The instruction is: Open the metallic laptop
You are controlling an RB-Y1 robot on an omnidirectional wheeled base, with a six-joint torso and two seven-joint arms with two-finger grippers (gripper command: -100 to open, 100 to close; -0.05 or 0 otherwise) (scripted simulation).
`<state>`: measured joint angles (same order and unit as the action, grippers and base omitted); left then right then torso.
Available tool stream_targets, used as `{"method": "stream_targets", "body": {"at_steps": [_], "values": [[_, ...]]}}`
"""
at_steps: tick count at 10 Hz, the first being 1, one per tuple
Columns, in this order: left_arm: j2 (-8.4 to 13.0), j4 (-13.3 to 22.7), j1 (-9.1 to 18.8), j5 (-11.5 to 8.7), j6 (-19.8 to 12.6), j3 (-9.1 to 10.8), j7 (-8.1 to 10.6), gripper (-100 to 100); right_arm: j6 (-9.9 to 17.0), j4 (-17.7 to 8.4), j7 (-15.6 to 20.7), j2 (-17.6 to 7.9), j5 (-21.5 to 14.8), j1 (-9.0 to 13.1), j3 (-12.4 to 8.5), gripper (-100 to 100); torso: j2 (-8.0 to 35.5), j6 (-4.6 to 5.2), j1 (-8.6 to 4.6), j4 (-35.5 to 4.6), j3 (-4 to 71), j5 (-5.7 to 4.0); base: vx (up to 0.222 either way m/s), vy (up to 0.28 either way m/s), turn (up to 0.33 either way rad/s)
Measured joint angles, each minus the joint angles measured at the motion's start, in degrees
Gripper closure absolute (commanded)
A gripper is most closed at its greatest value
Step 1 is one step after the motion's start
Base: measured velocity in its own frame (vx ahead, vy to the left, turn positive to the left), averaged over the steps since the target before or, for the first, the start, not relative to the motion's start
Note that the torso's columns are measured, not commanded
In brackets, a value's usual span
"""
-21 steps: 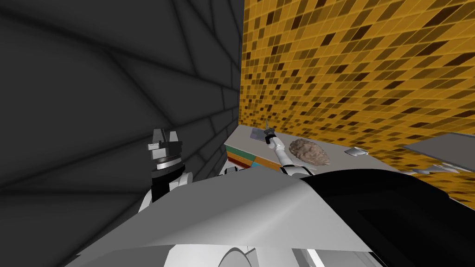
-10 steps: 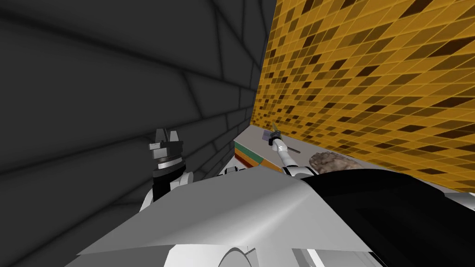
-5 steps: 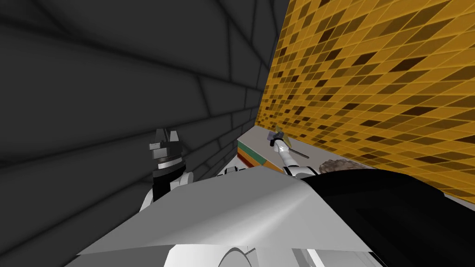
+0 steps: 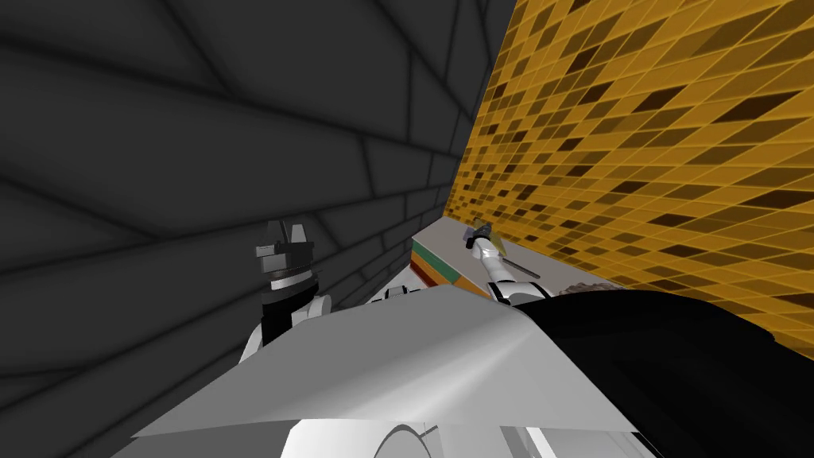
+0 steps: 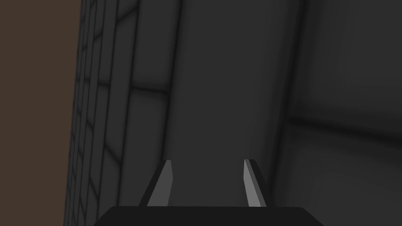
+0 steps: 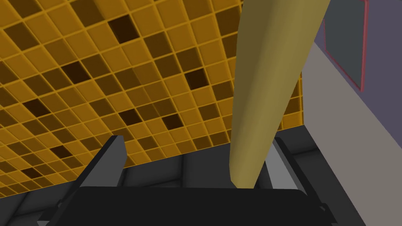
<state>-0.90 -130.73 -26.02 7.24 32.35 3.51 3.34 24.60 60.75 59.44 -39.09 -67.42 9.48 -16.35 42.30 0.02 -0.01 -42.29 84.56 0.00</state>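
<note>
Gold and brown mosaic tiles cover the wall behind a light grey tabletop set in a corner. My right hand is stretched out over it, fingers spread wide. An olive-tan slab rises between them, close against one finger. Just beyond, the laptop lies on the tabletop, showing as a purple-grey surface with a dark, red-edged panel. My left hand points at a dark grey wall, fingers apart and empty.

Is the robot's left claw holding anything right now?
No, the left gripper is open: its two fingers stand apart, with the dark grey wall showing between them.
</note>
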Motion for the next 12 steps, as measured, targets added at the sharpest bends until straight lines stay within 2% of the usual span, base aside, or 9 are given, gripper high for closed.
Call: {"method": "stream_targets", "body": {"at_steps": [2,3,5,6,7,12], "values": [[0.0,0.0,0.0,0.0,0.0,0.0,0.0,0,-0.53,-2.2,1.31,-1.65,2.01,1.44,-0.08,-100,0.04,-0.01,0.11,-0.08,-0.01,0.14,-0.048,0.027,0.07],[0.0,0.0,0.0,0.0,0.0,0.0,0.0,0,-0.54,-2.07,2.9,-2.49,4.34,1.52,-0.24,-100,0.08,-0.03,0.21,-0.1,-0.04,0.19,-0.044,0.026,0.061],[0.0,0.0,0.0,0.0,0.0,0.0,0.0,0,-1.31,-5.18,3.7,-4.47,5.55,3.7,-0.33,-100,0.11,-0.02,0.24,-0.1,-0.05,0.18,-0.045,0.035,0.063],[0.0,0.0,0.0,0.0,0.0,0.0,0.0,0,-1.51,-5.86,4.22,-5.26,6.7,4.17,-0.42,-100,0.11,-0.05,0.25,-0.1,-0.06,0.18,-0.019,0.016,0.016],[0.0,0.0,-0.01,0.0,0.0,0.0,0.0,0,-1.54,-5.93,4.42,-5.28,6.87,4.18,-0.41,0,0.04,0.0,0.15,-0.07,-0.02,0.14,0.0,0.0,0.0],[0.01,0.0,-0.01,0.0,0.0,0.01,0.0,0,-1.55,-5.96,4.4,-5.23,6.86,4.14,-0.39,0,-0.02,-0.02,0.0,0.01,0.01,-0.01,0.0,0.0,0.0]]}}
